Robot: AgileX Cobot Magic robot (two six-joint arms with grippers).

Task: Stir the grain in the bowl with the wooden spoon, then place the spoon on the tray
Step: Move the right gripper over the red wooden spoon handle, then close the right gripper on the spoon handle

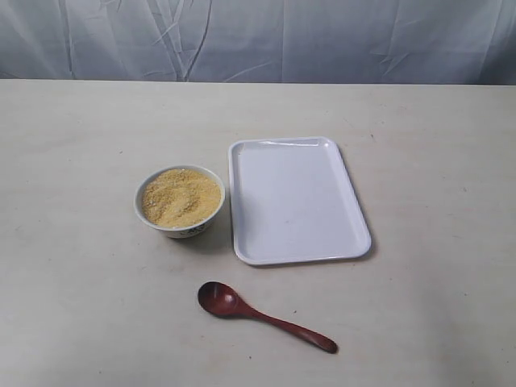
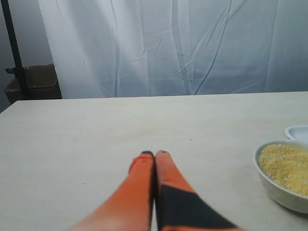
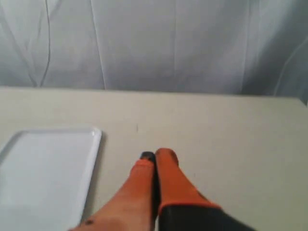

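The small white bowl (image 1: 180,201) holds a mound of yellow-tan grain (image 1: 181,197) and stands just left of the white tray (image 1: 295,198). The dark reddish-brown wooden spoon (image 1: 262,315) lies on the table in front of both, its oval end toward the left. No arm shows in the exterior view. My left gripper (image 2: 154,154) is shut with nothing in it, above bare table, with the bowl (image 2: 284,174) off to one side. My right gripper (image 3: 155,155) is also shut and holds nothing, beside a corner of the tray (image 3: 45,168).
A pale cloth backdrop (image 1: 258,39) hangs behind the beige table (image 1: 81,129). A dark stand and a cardboard box (image 2: 33,83) show past the table's edge in the left wrist view.
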